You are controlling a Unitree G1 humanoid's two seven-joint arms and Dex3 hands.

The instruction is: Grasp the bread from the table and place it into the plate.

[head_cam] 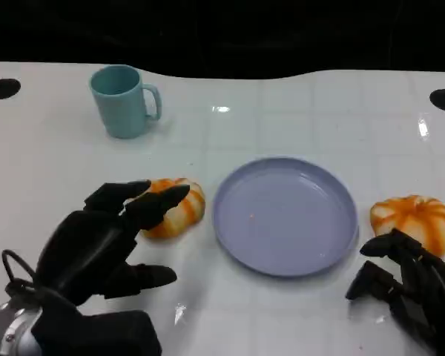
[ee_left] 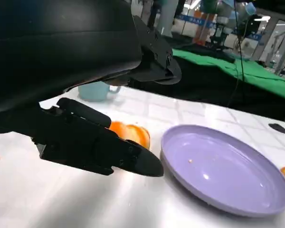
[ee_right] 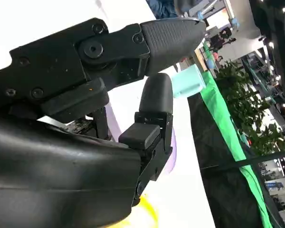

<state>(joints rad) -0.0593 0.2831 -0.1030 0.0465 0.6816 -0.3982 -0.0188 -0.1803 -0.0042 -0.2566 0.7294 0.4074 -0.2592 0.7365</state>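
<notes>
While the purple plate [head_cam: 285, 215] has no bread, the left hand [head_cam: 107, 241] reaches, fingers wide, over the bread roll [head_cam: 174, 208] at its nine o'clock, not gripping yet.

This looks like a robotics lab or demo hall rather than a home. Behind the glossy white table [head_cam: 297, 111], at the upper right of the left wrist view, green cloth [ee_left: 237, 66] drapes over benches, with what seem to be other robot rigs [ee_left: 223, 14] and cables beyond. In the right wrist view, potted plants [ee_right: 247, 109] line a green strip under ceiling lights.
</notes>
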